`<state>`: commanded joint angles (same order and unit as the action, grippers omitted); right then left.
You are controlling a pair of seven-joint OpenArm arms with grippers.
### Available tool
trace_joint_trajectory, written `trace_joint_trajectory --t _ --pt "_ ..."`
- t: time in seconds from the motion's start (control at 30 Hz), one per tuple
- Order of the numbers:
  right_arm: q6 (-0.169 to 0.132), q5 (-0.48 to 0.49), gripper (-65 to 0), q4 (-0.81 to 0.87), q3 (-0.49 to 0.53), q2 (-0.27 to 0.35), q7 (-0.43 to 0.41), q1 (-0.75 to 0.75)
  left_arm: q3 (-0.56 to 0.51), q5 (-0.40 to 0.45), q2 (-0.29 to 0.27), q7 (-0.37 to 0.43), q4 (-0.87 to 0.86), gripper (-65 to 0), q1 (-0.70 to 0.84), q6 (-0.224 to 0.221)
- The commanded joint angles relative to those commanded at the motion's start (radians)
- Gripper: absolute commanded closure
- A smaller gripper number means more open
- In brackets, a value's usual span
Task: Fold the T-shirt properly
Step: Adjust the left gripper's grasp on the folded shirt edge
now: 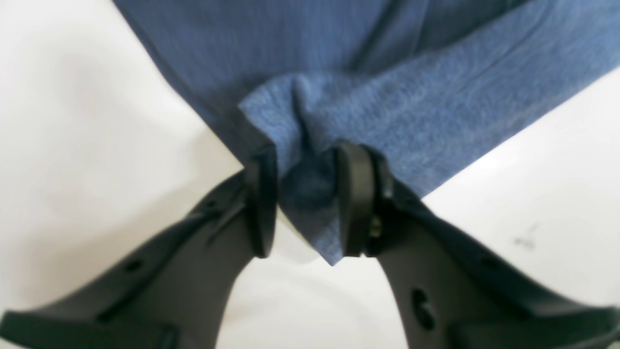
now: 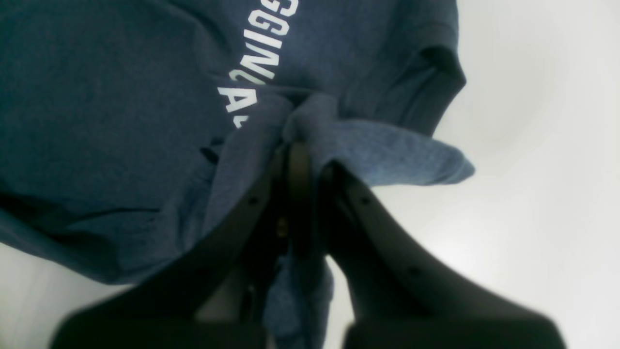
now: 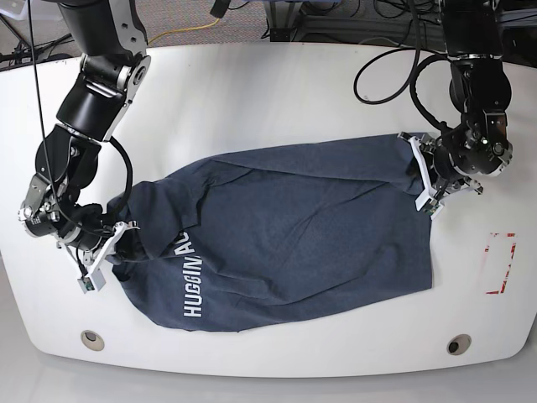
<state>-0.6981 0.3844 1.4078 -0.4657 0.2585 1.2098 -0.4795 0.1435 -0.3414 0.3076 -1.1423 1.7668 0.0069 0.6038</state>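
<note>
- Navy shirt point(image 3: 310, 235) lies spread on the white table point(image 3: 277, 84), lettering up.
- Left gripper point(image 1: 307, 201) pinches a hem corner; right gripper point(image 2: 307, 160) is clamped on bunched cloth near the sleeve.
- Likely a fold under way; next, carry both ends across evenly.

Bright, even light; wrist views seemingly defocused.

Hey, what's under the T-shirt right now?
Under the T-shirt only the white table shows, around its edges. Whatever lies beneath the cloth itself is covered. Each tool, left and right, pinches an edge.
</note>
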Motion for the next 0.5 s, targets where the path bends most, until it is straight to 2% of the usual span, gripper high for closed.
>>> trace_joint_trajectory --t 0.1,0.3,0.5 --pt "0.0 0.0 0.0 0.0 0.002 0.0 0.0 0.0 -0.002 -0.002 0.011 0.0 0.048 -25.3 0.037 0.0" --pt "0.0 0.0 0.0 0.0 0.002 -0.023 0.0 0.002 -0.002 0.003 -0.006 0.002 0.049 -31.4 0.049 -0.005" --pt "0.0 0.0 0.0 0.0 0.002 -0.026 0.0 0.002 0.018 0.003 -0.02 0.002 0.026 -31.8 0.049 -0.005"
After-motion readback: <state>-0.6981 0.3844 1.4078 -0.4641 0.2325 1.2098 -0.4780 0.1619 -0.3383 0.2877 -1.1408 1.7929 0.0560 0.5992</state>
